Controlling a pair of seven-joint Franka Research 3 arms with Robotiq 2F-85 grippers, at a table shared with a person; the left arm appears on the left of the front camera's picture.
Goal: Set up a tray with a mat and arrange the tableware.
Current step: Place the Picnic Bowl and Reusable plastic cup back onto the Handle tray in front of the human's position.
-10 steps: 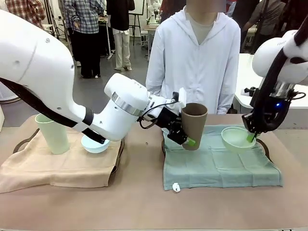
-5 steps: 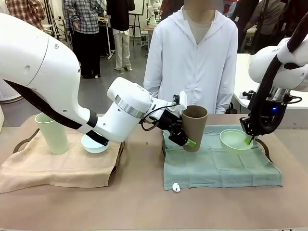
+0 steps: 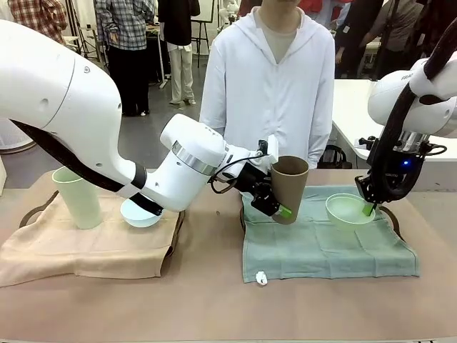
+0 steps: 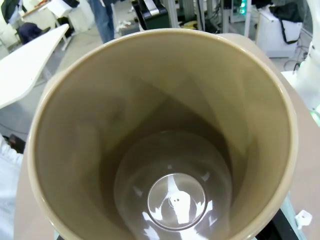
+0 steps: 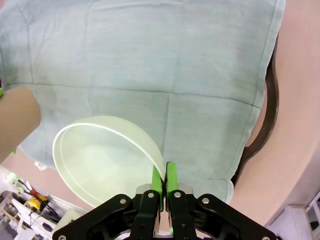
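1. Above the green mat (image 3: 325,246), the left gripper (image 3: 275,200) holds the brown cup (image 3: 289,187) clamped by its wall, one green pad showing low on the cup's near side. The cup leans and its base looks clear of the cloth, so a release from this pose would probably tip it over. It needs to come upright and touch down first.

2. At the mat's far right, the right gripper (image 5: 164,181) has its pads pressed together on the rim of the mint green bowl (image 5: 107,159), which hangs tilted above the cloth. A pinch on a thin rim is a slight hold (a jolt could let the bowl swing or slip), and a drop might send it rolling toward the dark tray rim (image 5: 265,112) that shows at the mat's edge.

3. Cup and bowl sit near each other over the same mat. If both arms lower at once, I judge that the cup or its gripper could knock the bowl, so one should settle before the other.

4. On the left, the pale green cup (image 3: 77,198) and the light blue bowl (image 3: 140,213) stand on the beige mat (image 3: 86,246), with the left arm's wrist passing just over the bowl. A careless retreat could clip it.

5. A person's torso (image 3: 268,86) stands close behind the cup, so a wide swing carries risk.
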